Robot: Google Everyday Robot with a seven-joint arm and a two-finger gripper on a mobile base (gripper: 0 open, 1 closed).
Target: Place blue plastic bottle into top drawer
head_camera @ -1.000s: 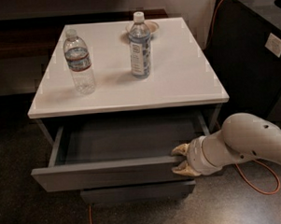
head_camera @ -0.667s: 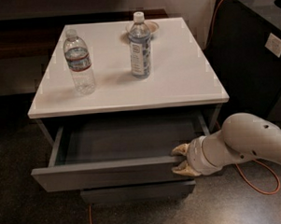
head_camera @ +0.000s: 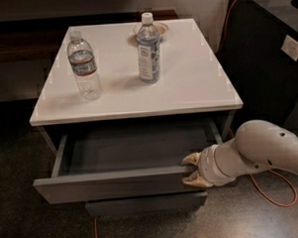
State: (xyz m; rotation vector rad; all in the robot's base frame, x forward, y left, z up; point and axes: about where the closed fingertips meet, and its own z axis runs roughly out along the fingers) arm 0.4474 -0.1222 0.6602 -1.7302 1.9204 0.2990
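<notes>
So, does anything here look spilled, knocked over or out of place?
Nothing stands out. The blue plastic bottle and the clear bottle stand upright on the white table, no spill. The top drawer is pulled open, and the robot's hand is at its front's right end.

One arm (head_camera: 269, 148) in view, coming in from the right edge; shell is smooth, glossy off-white to cream plastic, no sleeve or fabric; forearm segment fat and rounded, almost bulbous, tapering toward the wrist; a few small dark dots scattered on the shell, holes or screws, cannot tell which; wrist collar (head_camera: 215, 165) is a shorter white cylinder, set off from the forearm by thin grey seam lines; gripper (head_camera: 192, 169) is pale tan-yellow, duller than the arm, with darker shading in its recesses; it sits at the right end of the top drawer (head_camera: 112, 184) front; no labels or cables visible on the arm.
</notes>
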